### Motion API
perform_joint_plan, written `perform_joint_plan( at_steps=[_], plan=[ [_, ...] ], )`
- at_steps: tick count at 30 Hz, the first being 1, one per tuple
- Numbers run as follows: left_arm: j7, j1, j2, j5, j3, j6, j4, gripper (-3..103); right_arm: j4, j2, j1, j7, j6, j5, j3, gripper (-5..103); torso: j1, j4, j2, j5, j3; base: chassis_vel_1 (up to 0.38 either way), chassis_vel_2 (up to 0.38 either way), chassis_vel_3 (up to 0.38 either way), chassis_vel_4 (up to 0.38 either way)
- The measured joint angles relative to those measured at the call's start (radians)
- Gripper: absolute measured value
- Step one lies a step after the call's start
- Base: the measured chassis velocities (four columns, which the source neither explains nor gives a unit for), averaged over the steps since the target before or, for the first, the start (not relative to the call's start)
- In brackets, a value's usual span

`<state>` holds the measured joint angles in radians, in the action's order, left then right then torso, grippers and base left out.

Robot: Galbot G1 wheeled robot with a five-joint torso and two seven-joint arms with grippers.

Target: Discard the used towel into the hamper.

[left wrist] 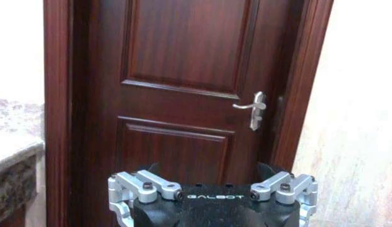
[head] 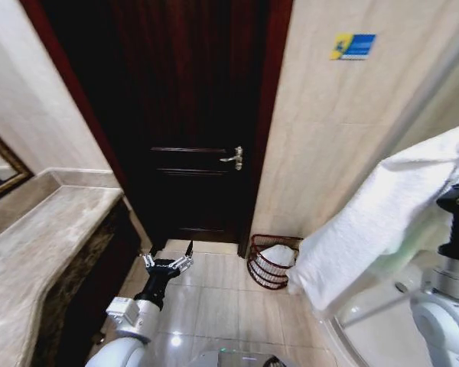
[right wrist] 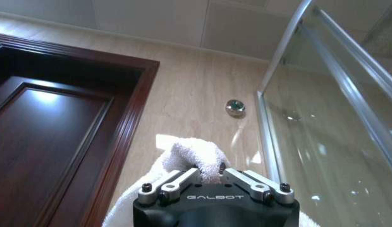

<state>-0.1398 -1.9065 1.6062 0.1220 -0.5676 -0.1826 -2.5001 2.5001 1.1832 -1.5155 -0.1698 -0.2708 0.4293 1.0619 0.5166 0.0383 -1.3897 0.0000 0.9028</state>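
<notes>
The white towel [head: 375, 222] is held high at the robot's right, a fold pinched between the closed fingers of the right gripper [right wrist: 210, 173], the rest draped down toward the floor. The hamper [head: 272, 261] stands on the tiles by the wall, just right of the dark door [head: 185, 115], something white already inside. The left gripper [head: 168, 264] is parked well above the floor, fingers spread and empty. For a clean drop, the hanging end should be brought squarely above the rim and lowered in before release, so nothing is left trailing over the edge.

Towel [head: 367, 222] hiding hamper's [head: 269, 260] right side
</notes>
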Motion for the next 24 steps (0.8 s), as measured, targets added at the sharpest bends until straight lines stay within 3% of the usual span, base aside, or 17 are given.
perform_joint_plan(
  at_steps=[24],
  plan=[
    [0.0, 0.0, 0.0, 0.0, 0.0, 0.0, 0.0, 100, 0.0, 0.01, -0.002, 0.022, -0.021, -0.002, 0.0, 2, 0.0, -0.0002, 0.0, 0.0, 0.0, -0.021, 0.023, 0.024, -0.021]
  ],
)
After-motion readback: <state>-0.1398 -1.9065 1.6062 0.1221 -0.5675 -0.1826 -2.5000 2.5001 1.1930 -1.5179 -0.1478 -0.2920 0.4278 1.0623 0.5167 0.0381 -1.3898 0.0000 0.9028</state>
